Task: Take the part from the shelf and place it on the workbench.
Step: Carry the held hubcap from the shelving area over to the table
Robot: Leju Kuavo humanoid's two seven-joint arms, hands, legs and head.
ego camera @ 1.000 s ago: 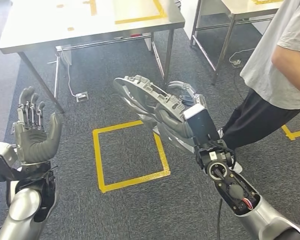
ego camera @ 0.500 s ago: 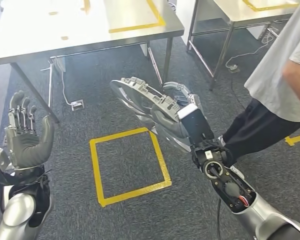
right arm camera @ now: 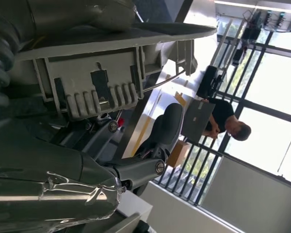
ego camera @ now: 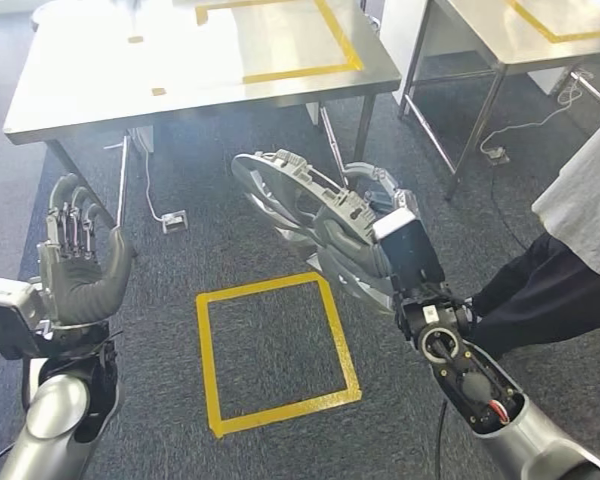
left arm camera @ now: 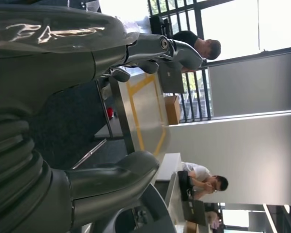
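Right now my right hand point(ego camera: 357, 235) grips the grey ribbed part point(ego camera: 301, 195) upright for carrying toward the workbench point(ego camera: 206, 70); left hand point(ego camera: 74, 265) spread, holding nothing.

Grey part point(ego camera: 304, 195); silver workbench point(ego camera: 93, 80) with yellow tape lines; dark grey carpet point(ego camera: 274, 340), yellow tape square point(ego camera: 278, 350).
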